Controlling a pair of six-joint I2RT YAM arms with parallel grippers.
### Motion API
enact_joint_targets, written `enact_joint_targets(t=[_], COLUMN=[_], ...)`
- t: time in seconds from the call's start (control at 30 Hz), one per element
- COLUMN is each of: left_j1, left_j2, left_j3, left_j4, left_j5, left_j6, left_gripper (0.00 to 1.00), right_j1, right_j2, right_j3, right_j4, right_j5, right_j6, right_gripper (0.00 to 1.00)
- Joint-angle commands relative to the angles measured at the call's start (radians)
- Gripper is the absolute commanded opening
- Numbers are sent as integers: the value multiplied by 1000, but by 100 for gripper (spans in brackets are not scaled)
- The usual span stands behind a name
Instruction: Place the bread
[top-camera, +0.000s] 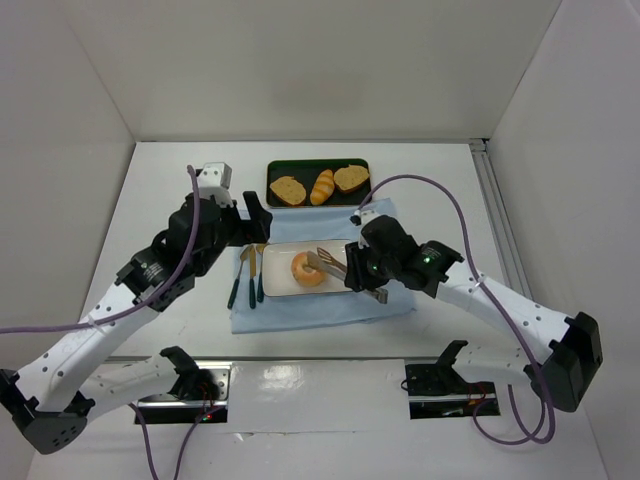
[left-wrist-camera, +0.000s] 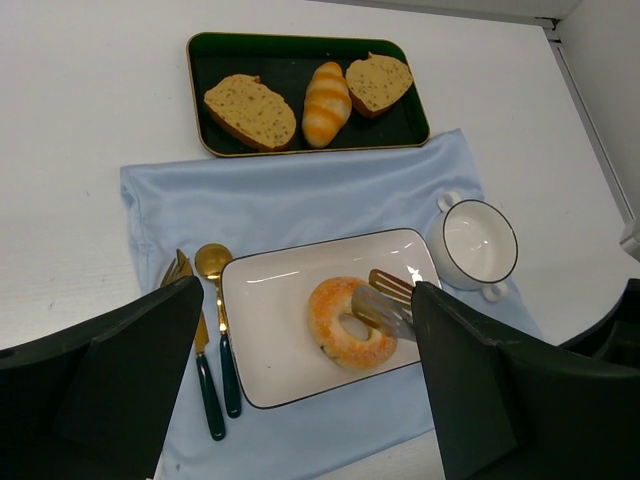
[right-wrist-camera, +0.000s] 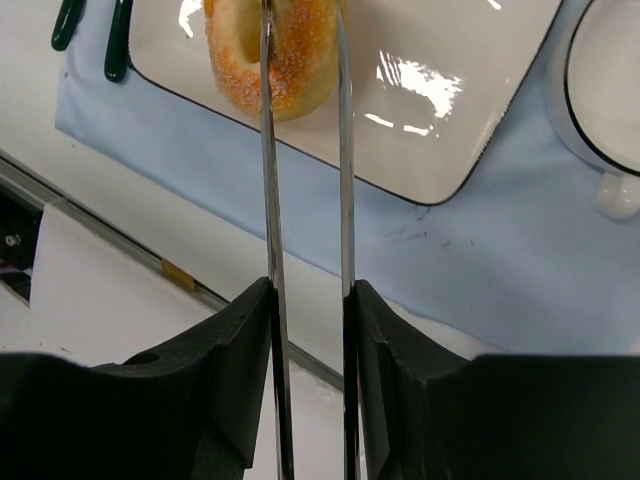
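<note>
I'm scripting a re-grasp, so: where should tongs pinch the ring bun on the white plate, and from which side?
Pinch one wall of the ring bun: one blade in the hole, one outside the crust. It lies flat on the white plate, so that wall is the narrowest grip. Come from the robot's right, as the tongs in the right gripper appear to.

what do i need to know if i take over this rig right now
Left end effector: open, empty, hovering off the left side of the white plate.
Right end effector: shut on the tongs, whose tips straddle one side of the bread.
Bread: over the middle of the plate and apparently lying on it; full contact cannot be confirmed.
Done: the bread is at the plate.
Left: probably open the tongs, back them away, and check that the bread sits flat.
</note>
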Motion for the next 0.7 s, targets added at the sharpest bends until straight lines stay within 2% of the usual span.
enact_joint_targets(t=[0.0,0.2,0.47,0.67], left_j1=[5,5,5,5], left_j2=[-27,-47,-56,-56], left_j3=[27,9,0,0], left_j4=[-12,-12,-22,-22], left_j5=[-19,-9,0,0], left_j6=[-11,-31,-40,-40], left_gripper=[99,99,99,99], right_j1=[16,16,16,16], right_j2=[25,73,84,84], right_j3=[-18,-49,-49,-40], right_j4=[160,228,239,217], right_j5=[19,41,50,70], right_j6=[21,21,30,30], right_gripper=[30,29,29,36])
